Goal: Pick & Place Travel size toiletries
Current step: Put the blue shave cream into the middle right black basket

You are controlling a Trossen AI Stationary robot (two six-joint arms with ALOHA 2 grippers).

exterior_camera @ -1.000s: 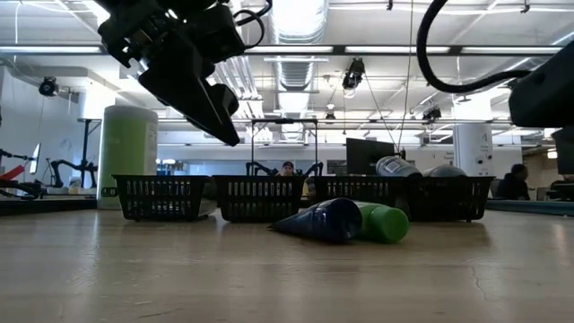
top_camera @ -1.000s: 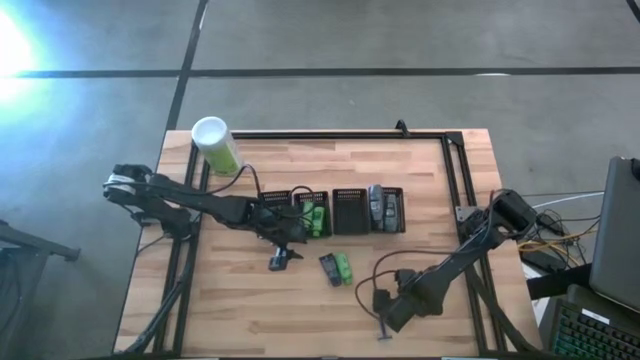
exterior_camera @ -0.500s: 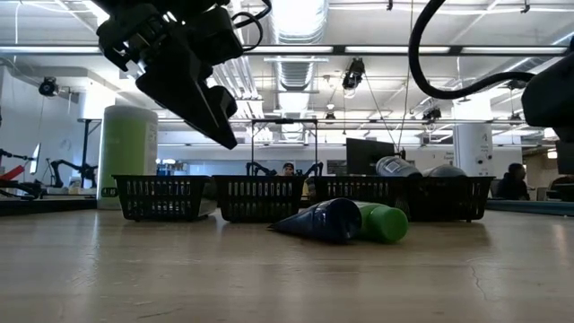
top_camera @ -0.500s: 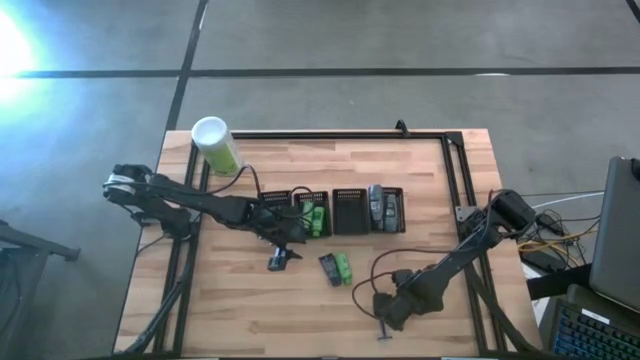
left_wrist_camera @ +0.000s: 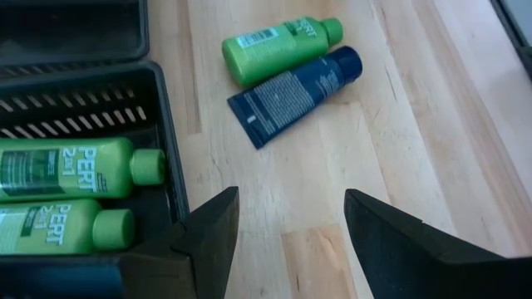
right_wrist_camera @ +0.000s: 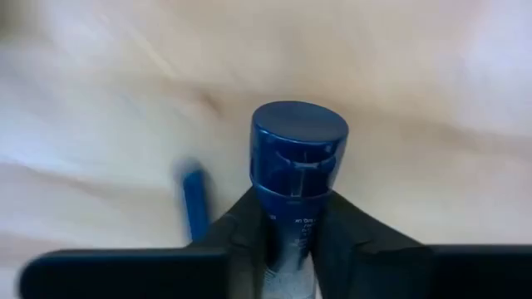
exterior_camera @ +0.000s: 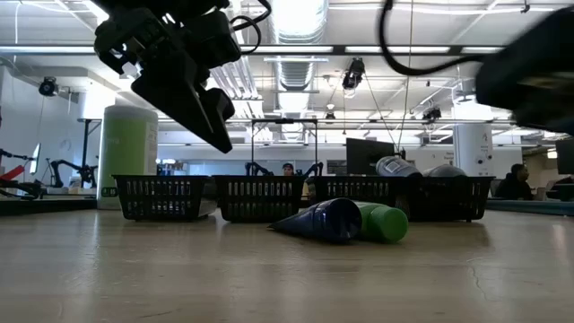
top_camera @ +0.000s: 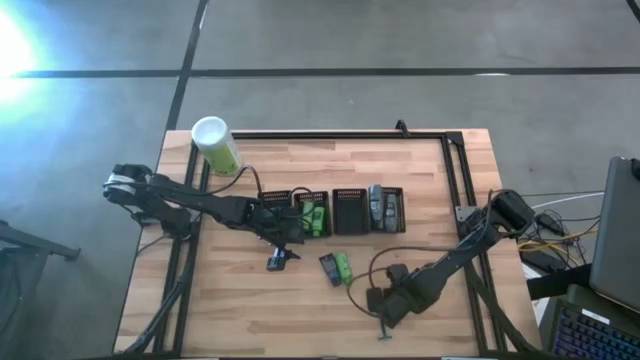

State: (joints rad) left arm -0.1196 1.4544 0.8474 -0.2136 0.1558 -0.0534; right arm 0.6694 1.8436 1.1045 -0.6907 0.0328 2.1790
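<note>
My right gripper (right_wrist_camera: 299,218) is shut on a dark blue tube with a round blue cap (right_wrist_camera: 299,137), low over the table's near right part (top_camera: 383,303). A thin dark razor (top_camera: 383,332) lies on the wood just nearer than it. My left gripper (left_wrist_camera: 291,208) hangs open and holds nothing, above the table (top_camera: 279,258) beside the tray of green bottles (left_wrist_camera: 75,195). A green bottle (left_wrist_camera: 278,46) and a dark blue tube (left_wrist_camera: 295,91) lie side by side on the wood (top_camera: 336,267). My right gripper pinches the tube's body just behind the cap (right_wrist_camera: 293,228) between its two fingers (right_wrist_camera: 249,228). The tube lies along the fingers, with its cap end sticking out past their tips. Whether it is lifted clear of the table I cannot tell.
Several black mesh trays (top_camera: 350,212) stand in a row at mid table; one holds green bottles (top_camera: 315,217), another grey tubes (top_camera: 383,206). A tall green canister with a white cap (top_camera: 215,145) stands at the far left. A black frame (top_camera: 455,170) runs along the far and right edges.
My right gripper has shifted a little toward the table's left and far edges, away from the razor, and shows blurred in the low view.
</note>
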